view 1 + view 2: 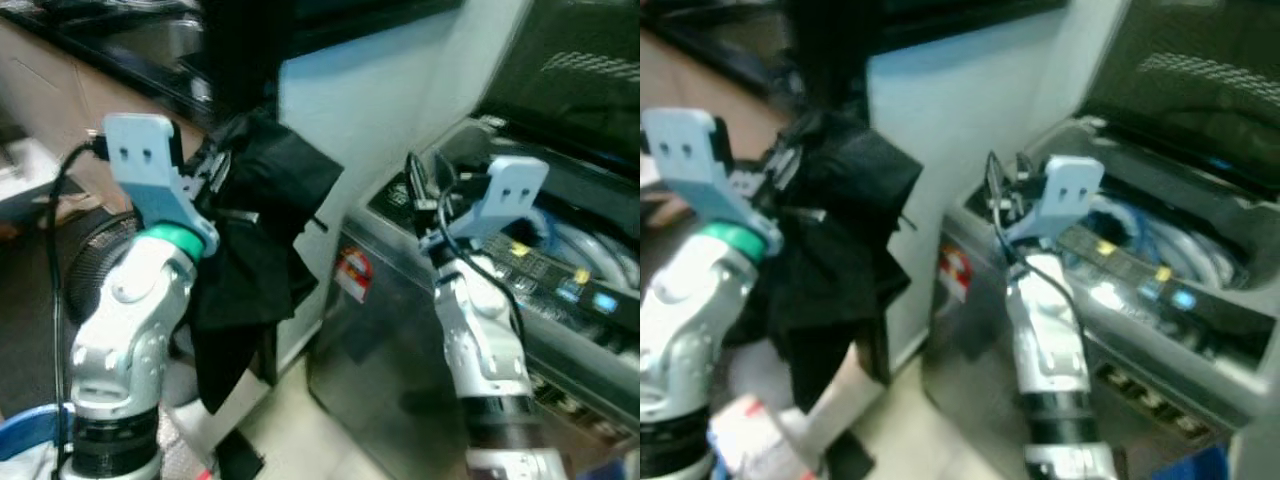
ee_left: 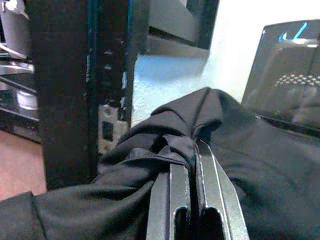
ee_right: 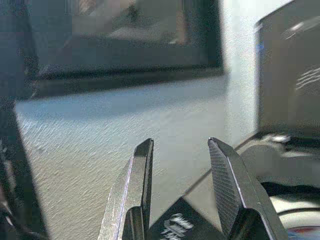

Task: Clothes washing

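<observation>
Both eye views look forward and down from the head over the two raised arms, sharing the white wall (image 1: 380, 90) and the open washing machine (image 1: 560, 260). Each wrist view looks close along its own fingers toward that wall.

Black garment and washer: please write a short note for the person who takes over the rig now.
Left pincer: shut on the black garment, held up in the air left of the washing machine.
Right pincer: open, empty, raised near the machine's rear left corner.
Done: garment picked up; machine lid is open.
Left: carry the garment over the opening, drop it in, close the lid.
</observation>
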You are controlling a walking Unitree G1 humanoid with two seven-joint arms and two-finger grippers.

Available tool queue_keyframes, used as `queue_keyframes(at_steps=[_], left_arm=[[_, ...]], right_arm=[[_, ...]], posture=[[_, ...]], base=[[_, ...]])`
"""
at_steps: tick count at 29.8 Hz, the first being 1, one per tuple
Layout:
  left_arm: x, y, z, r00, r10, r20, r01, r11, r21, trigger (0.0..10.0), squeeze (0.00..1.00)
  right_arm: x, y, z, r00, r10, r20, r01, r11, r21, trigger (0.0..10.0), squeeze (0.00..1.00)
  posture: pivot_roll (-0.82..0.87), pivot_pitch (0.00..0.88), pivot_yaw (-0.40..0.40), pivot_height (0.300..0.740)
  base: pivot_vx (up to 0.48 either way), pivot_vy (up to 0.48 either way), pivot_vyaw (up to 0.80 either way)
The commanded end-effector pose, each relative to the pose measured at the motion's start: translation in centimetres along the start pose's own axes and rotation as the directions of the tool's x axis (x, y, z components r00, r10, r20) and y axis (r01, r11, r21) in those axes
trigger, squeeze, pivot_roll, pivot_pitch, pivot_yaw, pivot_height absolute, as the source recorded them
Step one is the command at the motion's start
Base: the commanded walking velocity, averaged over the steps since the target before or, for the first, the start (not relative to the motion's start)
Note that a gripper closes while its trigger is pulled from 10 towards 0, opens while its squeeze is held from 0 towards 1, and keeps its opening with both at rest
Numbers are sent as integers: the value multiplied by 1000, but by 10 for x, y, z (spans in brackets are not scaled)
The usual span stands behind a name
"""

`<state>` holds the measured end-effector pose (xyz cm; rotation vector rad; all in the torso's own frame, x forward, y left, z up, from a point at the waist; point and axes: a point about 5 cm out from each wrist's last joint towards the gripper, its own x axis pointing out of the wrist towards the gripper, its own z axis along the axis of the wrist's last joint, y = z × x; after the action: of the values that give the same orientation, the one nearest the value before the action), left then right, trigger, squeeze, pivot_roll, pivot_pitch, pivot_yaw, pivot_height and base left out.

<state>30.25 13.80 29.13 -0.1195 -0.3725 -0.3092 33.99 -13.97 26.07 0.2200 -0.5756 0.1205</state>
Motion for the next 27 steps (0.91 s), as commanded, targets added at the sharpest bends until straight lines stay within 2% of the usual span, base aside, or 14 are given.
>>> queue_keyframes(at_steps=[1,27], left_arm=[[-1,-1,4,1000,-9,22,9,1000,7,10000,0],[-1,-1,7,1000,-4,25,3,1000,11,10000,0]], right_arm=[[-1,0,3,1000,-3,14,3,1000,6,10000,0],[0,-3,6,999,-39,19,38,999,28,10000,0]], posture=[[54,35,-2,740],[57,40,4,740]], base=[[0,0,-800],[0,0,-800]])
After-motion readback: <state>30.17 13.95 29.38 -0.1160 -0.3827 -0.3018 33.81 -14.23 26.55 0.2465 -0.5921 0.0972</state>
